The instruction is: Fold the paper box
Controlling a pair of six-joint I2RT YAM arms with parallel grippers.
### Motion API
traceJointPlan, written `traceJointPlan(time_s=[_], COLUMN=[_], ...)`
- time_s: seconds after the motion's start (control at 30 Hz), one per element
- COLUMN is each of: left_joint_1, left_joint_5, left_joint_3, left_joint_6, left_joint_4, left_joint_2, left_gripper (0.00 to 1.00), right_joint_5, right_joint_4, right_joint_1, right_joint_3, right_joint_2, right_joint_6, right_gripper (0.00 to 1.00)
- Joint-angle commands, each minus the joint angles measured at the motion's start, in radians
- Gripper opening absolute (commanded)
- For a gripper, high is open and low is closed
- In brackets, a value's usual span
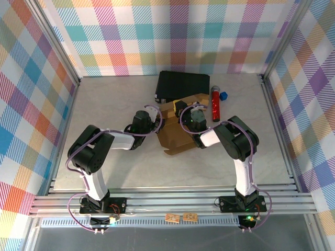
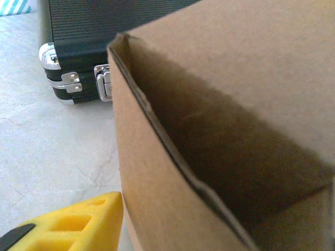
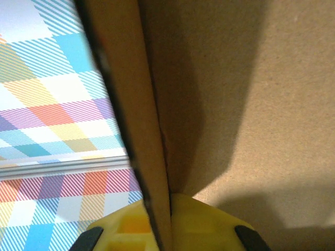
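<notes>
At table centre, the paper box (image 1: 178, 137), brown, partly folded, one wall raised; clamped at its 1 o'clock side by the right gripper (image 3: 161, 225), yellow fingers (image 3: 209, 230) pressed on either face of that wall; at 9 o'clock, the left gripper (image 1: 158, 122), one yellow finger (image 2: 78, 222) just beside the cardboard, about half open; at 12 o'clock, a black case (image 1: 183, 86); at 2 o'clock, a red tube (image 1: 215, 103).
</notes>
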Motion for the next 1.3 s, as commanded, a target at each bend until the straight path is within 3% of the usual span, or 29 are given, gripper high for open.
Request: traceJointPlan(time_s=[0.0,0.5,0.6,0.73,0.9,1.13,1.27], left_joint_1=[-0.012,-0.101,-0.106,-0.113,-0.113,-0.111,-0.097], left_joint_5=[-0.031,-0.388,-0.406,-0.443,-0.465,-0.455,-0.421], left_joint_3=[0.034,0.114,0.127,0.138,0.145,0.155,0.148], left_joint_6=[-0.015,-0.112,-0.128,-0.137,-0.147,-0.155,-0.168], left_joint_4=[0.038,-0.024,-0.027,-0.035,-0.079,-0.258,-0.394], left_joint_2=[0.015,0.064,0.073,0.079,0.07,-0.038,-0.148], left_gripper=[0.42,0.23,0.19,0.0,0.0,0.0,0.0], right_joint_5=[-0.02,-0.011,-0.009,0.0,0.027,0.136,0.184], right_joint_4=[0.02,-0.024,-0.038,-0.069,-0.144,-0.511,-0.753], right_joint_1=[0.008,0.013,0.016,0.016,0.016,0.011,-0.01], right_joint_3=[0.032,0.051,0.052,0.05,0.04,0.019,0.021], right_joint_2=[0.032,0.035,0.032,0.015,-0.038,-0.266,-0.43], right_joint_6=[0.034,0.046,0.05,0.052,0.048,0.055,0.024], right_gripper=[0.0,0.0,0.0,0.0,0.0,0.42,0.55])
